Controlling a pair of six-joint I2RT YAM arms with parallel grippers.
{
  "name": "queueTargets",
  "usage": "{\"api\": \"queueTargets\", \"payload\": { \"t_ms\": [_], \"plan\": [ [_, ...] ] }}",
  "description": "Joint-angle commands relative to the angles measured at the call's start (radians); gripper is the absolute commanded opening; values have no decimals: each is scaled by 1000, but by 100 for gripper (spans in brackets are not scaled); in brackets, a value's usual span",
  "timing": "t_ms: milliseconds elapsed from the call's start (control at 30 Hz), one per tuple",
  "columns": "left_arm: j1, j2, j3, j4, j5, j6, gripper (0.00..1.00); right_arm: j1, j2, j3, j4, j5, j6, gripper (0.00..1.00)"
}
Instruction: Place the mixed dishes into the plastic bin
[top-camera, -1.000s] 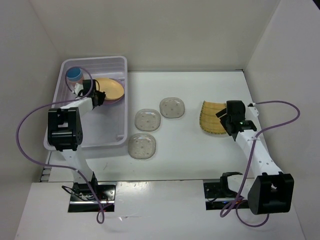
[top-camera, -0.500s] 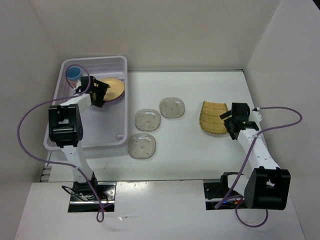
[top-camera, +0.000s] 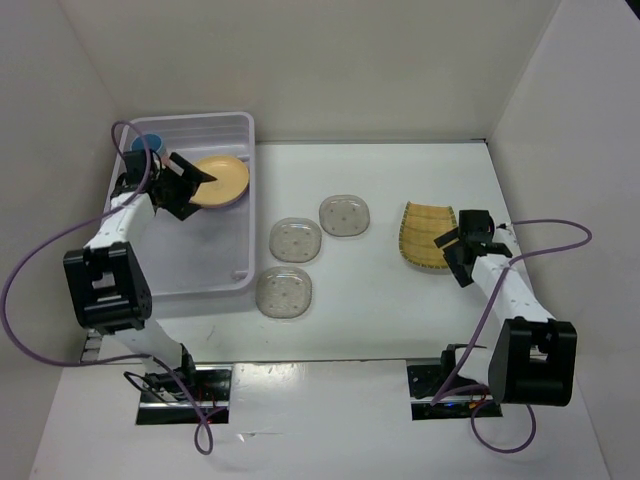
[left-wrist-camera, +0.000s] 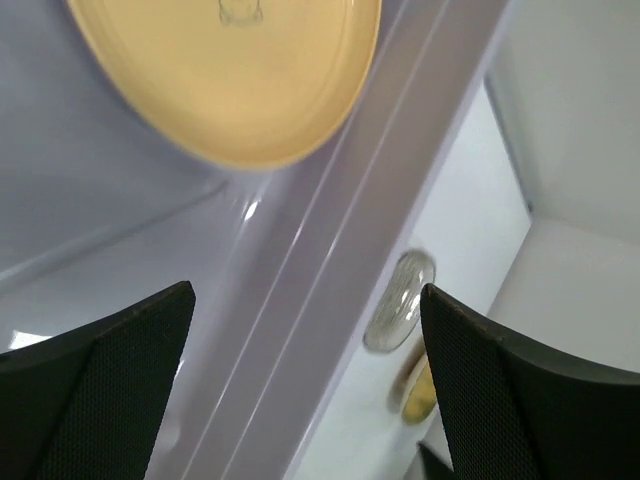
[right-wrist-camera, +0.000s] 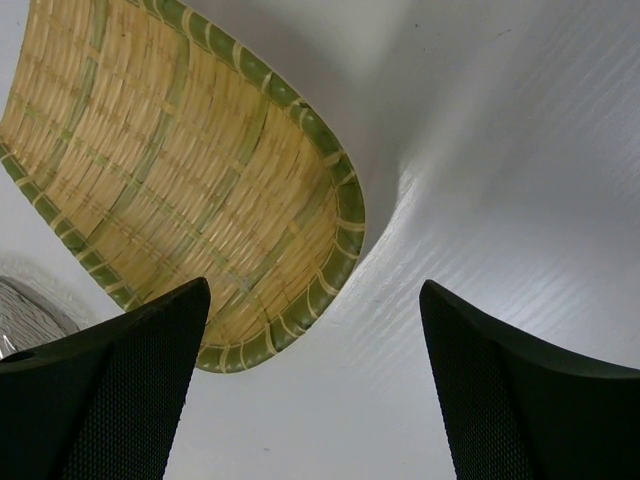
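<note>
Table (top-camera: 400, 310): white, walled on three sides, both arms bolted at near edge.

Plastic bin (top-camera: 205, 250): translucent tub, far-left of table, long side running front to back.

L arm reaches up over the bin's left side. Left gripper (top-camera: 197, 187) is inside the bin outline, pointing at the round plate, jaws wide apart, nothing btwn them. L wrist view: both fingers (left-wrist-camera: 110, 380) clear of everything, bin wall and rim running diagonally btwn them.

R arm is on the right side. Right gripper (top-camera: 447, 257) sits just beside the woven plate's right edge, jaws spread, not clamped on anything. R wrist view: plate corner lies ahead of the gap, pads (right-wrist-camera: 110, 390) not touching it.

Yellow woven-textured plate (top-camera: 425, 235): on the table right of centre, well apart from bin, green-banded rim.

Round orange-yellow plate (top-camera: 222, 180): in the bin, far-right part, near the right wall. Looks tilted; can't tell what it rests on.

3 clear speckled saucers on the table btwn bin and woven plate: (top-camera: 345, 214), (top-camera: 296, 240), (top-camera: 284, 292). Nearest one is just beside the bin's near-right corner.

Blue cup (top-camera: 147, 147): in the bin's far-left corner, partly behind the cable.
</note>
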Motion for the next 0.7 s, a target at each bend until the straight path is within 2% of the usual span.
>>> {"api": "queueTargets", "payload": {
  "t_ms": [0,167,267,400,433,500,600,633,667],
  "plan": [
    [-19,-164,-44,-93,37,190,100,-7,28,-10,37,-1,-10,90],
    [-19,-270,-32,-183,69,358,100,-7,63,-45,100,-43,8,89],
    [-19,-313,-32,-169,135,379,100,-7,92,-46,125,-66,8,86],
    [-19,-323,-6,-103,285,379,100,-7,133,-46,166,-54,-1,76],
    [-19,-323,-6,-88,366,379,100,-7,143,-46,166,-54,-1,72],
    [-49,-323,32,-66,403,402,100,-7,167,-46,188,-44,-10,69],
    [-72,-304,45,-29,489,402,100,-7,195,-36,211,-44,-10,55],
    [-72,-304,58,-20,510,402,100,-7,204,-36,211,-44,-10,47],
    [-86,-293,58,-6,549,416,100,-7,222,-36,223,-44,-10,44]
  ]
}}
